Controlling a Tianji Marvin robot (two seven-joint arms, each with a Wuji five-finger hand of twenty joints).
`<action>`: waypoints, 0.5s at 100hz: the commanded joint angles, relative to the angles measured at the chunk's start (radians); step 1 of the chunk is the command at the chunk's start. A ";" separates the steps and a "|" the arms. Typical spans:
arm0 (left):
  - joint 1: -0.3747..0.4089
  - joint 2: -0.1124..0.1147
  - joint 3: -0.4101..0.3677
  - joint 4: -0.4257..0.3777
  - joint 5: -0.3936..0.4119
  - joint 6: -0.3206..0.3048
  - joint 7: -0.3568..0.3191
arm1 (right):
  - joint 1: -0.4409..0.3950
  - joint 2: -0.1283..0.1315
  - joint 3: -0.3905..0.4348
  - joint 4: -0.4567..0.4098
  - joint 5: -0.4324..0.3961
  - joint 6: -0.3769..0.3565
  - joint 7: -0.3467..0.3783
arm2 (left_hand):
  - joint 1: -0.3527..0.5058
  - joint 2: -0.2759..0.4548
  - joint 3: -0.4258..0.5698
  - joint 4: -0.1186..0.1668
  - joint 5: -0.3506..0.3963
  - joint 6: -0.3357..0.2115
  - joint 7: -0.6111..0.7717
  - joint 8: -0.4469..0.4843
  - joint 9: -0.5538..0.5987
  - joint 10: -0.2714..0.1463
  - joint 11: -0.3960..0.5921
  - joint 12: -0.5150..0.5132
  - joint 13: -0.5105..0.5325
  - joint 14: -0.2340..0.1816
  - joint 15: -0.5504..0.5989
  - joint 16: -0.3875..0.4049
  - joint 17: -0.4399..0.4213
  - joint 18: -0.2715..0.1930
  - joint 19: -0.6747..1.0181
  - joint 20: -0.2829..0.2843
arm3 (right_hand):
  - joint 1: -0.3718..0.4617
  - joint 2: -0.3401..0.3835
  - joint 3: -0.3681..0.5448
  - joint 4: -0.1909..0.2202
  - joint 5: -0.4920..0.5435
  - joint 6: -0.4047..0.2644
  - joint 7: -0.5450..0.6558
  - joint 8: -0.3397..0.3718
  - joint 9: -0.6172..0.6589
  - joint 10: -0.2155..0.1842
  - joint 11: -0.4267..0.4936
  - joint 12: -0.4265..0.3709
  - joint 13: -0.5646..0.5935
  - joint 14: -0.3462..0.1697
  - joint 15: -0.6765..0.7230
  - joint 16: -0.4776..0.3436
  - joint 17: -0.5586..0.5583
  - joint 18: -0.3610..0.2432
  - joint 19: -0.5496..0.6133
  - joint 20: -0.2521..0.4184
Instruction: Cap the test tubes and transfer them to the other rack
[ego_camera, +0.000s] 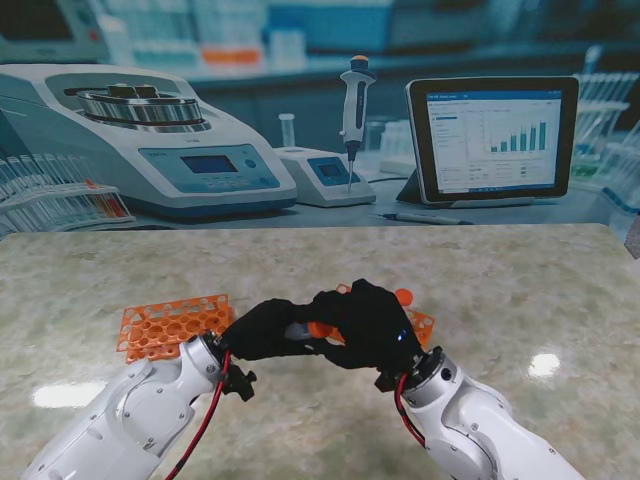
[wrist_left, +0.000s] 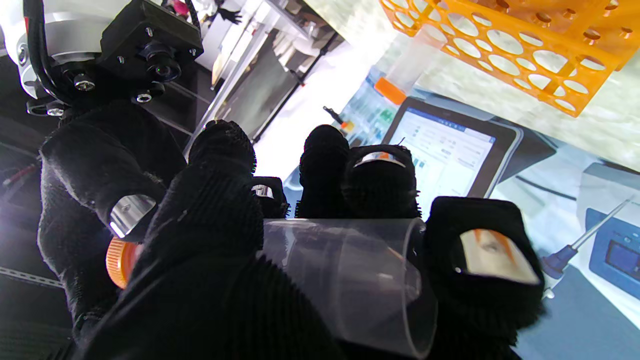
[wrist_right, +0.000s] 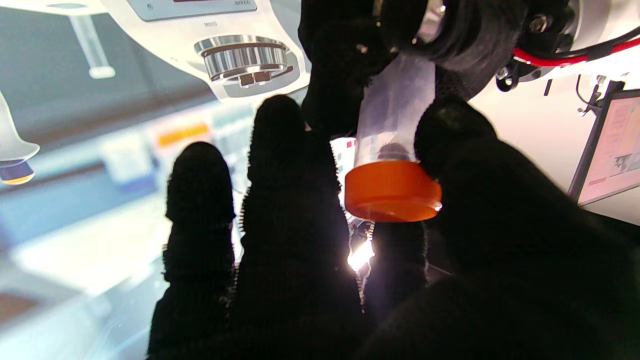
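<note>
Both black-gloved hands meet over the near middle of the table. My left hand (ego_camera: 262, 330) is shut on a clear test tube (wrist_left: 345, 270), wrapped around its body. My right hand (ego_camera: 370, 325) is part open around the orange cap (wrist_right: 392, 192), which sits on the tube's mouth (wrist_right: 392, 115), with thumb and fingers pinching the cap's rim. In the stand view only a bit of the orange cap (ego_camera: 318, 329) shows between the hands. One orange rack (ego_camera: 170, 325) lies to the left. A second orange rack (ego_camera: 422, 322) is partly hidden behind my right hand.
A capped tube (wrist_left: 405, 70) stands in the rack (wrist_left: 525, 50) seen from the left wrist, and an orange cap (ego_camera: 403, 296) shows above the right rack. A printed lab backdrop (ego_camera: 320, 120) rises at the table's far edge.
</note>
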 joint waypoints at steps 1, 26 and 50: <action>-0.001 -0.002 0.000 -0.003 0.000 -0.007 0.001 | 0.000 0.005 -0.004 0.005 0.000 -0.012 0.020 | 0.027 0.030 0.028 -0.011 0.011 -0.054 0.048 0.039 -0.001 -0.029 -0.006 -0.002 0.019 -0.021 0.032 0.013 0.028 -0.079 0.154 0.009 | 0.109 0.030 0.097 0.000 -0.023 -0.023 0.078 0.005 0.053 -0.062 0.052 0.046 0.029 -0.022 0.033 0.015 0.013 -0.033 0.031 0.001; -0.003 -0.003 0.002 0.001 0.001 -0.015 0.004 | 0.018 0.009 -0.003 0.007 0.019 -0.059 0.095 | 0.026 0.029 0.030 -0.011 0.010 -0.054 0.048 0.039 -0.002 -0.030 -0.006 -0.002 0.019 -0.021 0.031 0.013 0.028 -0.079 0.154 0.009 | 0.146 0.070 0.142 0.008 -0.021 -0.019 0.105 0.017 0.065 -0.060 0.064 0.079 0.037 -0.022 0.034 0.012 0.021 -0.033 0.022 -0.009; -0.007 -0.004 0.008 0.007 0.001 -0.025 0.008 | 0.035 0.013 -0.004 0.013 0.032 -0.089 0.154 | 0.025 0.029 0.031 -0.011 0.011 -0.054 0.048 0.039 -0.001 -0.029 -0.007 -0.003 0.018 -0.020 0.031 0.013 0.028 -0.079 0.153 0.009 | 0.171 0.077 0.215 0.020 0.014 -0.015 0.099 0.050 0.086 -0.062 0.092 0.114 0.050 -0.025 0.043 0.011 0.030 -0.024 0.018 -0.021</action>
